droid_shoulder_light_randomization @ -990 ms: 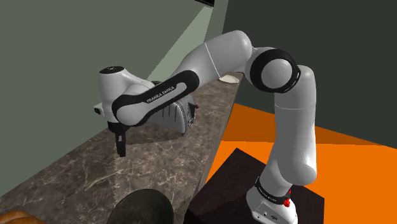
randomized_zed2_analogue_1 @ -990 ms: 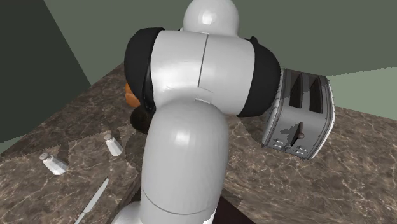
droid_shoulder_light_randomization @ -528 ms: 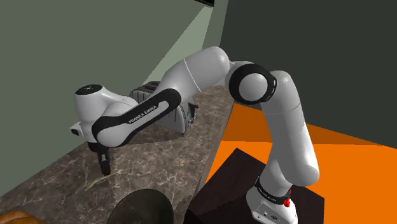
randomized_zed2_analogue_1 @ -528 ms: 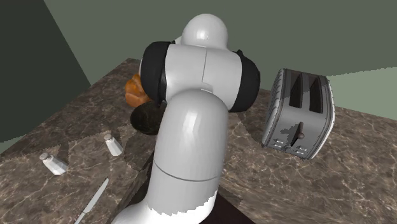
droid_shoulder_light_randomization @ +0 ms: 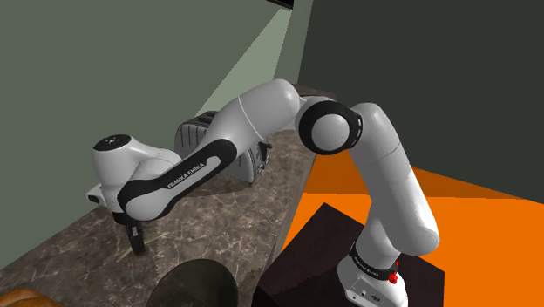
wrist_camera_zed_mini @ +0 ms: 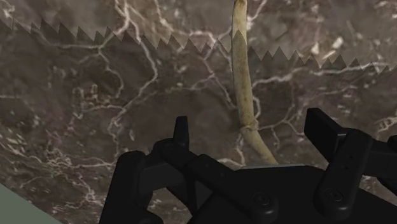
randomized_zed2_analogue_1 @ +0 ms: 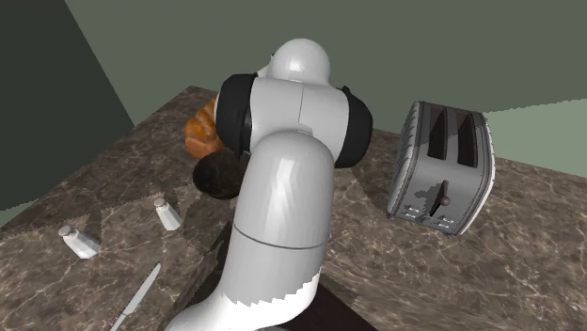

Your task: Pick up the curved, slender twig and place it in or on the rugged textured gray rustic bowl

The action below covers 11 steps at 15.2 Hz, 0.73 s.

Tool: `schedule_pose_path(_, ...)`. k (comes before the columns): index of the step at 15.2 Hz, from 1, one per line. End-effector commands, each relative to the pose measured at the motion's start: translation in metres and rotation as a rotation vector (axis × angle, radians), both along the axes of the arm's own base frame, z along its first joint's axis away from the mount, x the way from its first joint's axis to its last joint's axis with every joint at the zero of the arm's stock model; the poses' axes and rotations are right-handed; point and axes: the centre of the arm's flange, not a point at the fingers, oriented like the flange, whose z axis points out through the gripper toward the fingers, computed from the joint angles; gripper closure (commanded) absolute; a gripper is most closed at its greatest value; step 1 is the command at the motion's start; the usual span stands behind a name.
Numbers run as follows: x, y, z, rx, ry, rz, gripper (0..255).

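Black two-finger gripper [wrist_camera_zed_mini: 254,135] on a white Franka arm [droid_shoulder_light_randomization: 261,113], lowered close over a dark, white-veined marble counter [wrist_camera_zed_mini: 95,83]. Jaws released, the fingers [wrist_camera_zed_mini: 181,137] standing well apart. Twig [wrist_camera_zed_mini: 242,83]: pale, slender, gently curved, lying flat on the counter and running lengthwise between the two fingers, neither of which is seen to touch it. Bowl [droid_shoulder_light_randomization: 196,281]: dark, rough-surfaced, resting on the counter near the gripper, at the shoulder view's lower edge. Also on the counter: a silver two-slot toaster [randomized_zed2_analogue_1: 440,169], two small shakers [randomized_zed2_analogue_1: 167,213], a table knife [randomized_zed2_analogue_1: 136,296], and an orange-brown lump [randomized_zed2_analogue_1: 199,132] just beside the bowl.
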Motion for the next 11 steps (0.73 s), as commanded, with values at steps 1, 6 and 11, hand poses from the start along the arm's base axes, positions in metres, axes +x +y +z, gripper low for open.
schedule_pose_path(1, 0.0003, 0.0005, -0.0145, 0.000, 0.000, 0.000, 0)
schedule_pose_path(6, 0.0003, 0.0005, -0.0145, 0.000, 0.000, 0.000, 0)
schedule_pose_path(11, 0.0003, 0.0005, -0.0144, 0.000, 0.000, 0.000, 255)
